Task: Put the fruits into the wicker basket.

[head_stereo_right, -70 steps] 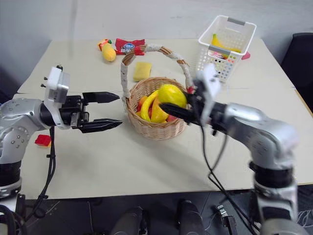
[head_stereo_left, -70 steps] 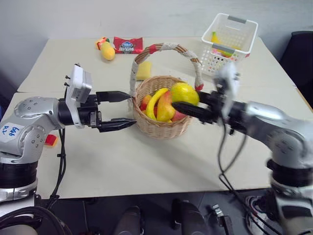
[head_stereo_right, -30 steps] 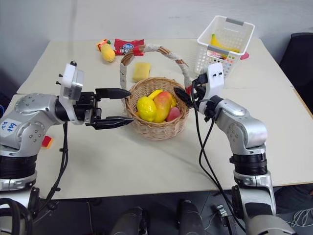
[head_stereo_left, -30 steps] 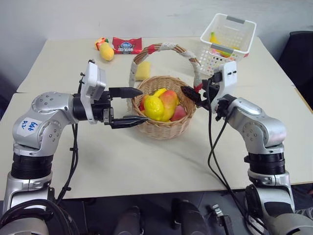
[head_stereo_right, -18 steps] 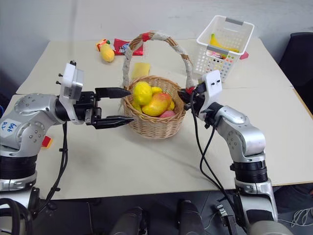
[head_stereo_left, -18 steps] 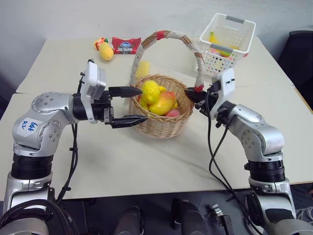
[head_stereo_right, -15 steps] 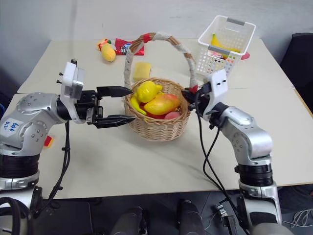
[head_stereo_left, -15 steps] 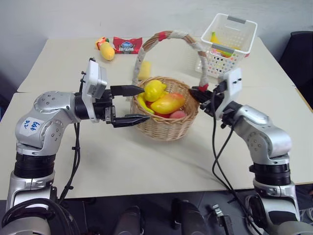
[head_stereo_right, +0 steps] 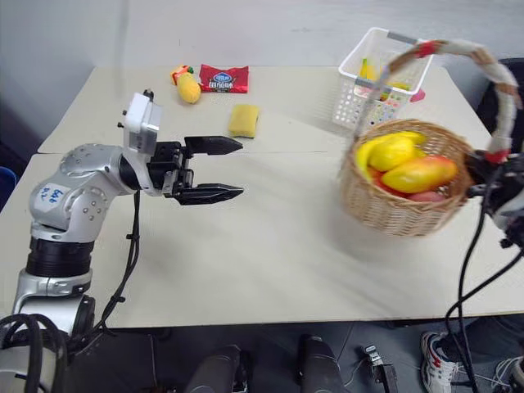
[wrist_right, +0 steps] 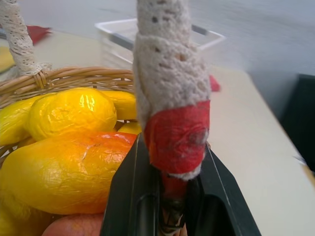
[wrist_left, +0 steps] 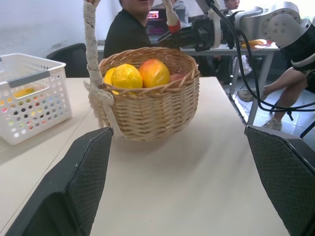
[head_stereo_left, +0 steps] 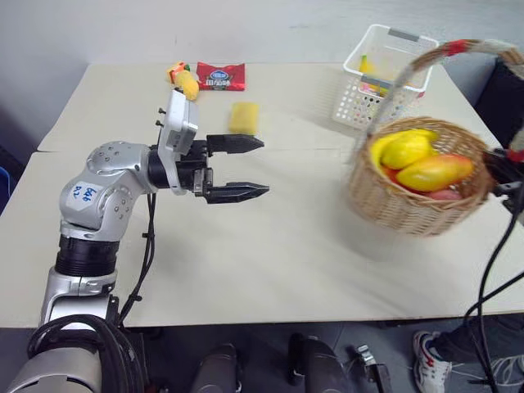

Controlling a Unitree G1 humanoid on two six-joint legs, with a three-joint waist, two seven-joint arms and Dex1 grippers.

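From the head, the wicker basket (head_stereo_right: 407, 190), holding lemon (head_stereo_right: 393, 152) and banana (head_stereo_right: 366, 150), sits near the table's (head_stereo_right: 270, 254) right edge; the left gripper (head_stereo_right: 223, 169) gapes empty. The right wrist view shows the right gripper (wrist_right: 173, 194) clamping the basket's handle base.

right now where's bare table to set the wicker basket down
The widest free patch lies between the left tool and the wicker basket, running to the near table edge. The far edge is crowded: sponge block, red packet, white lattice basket.
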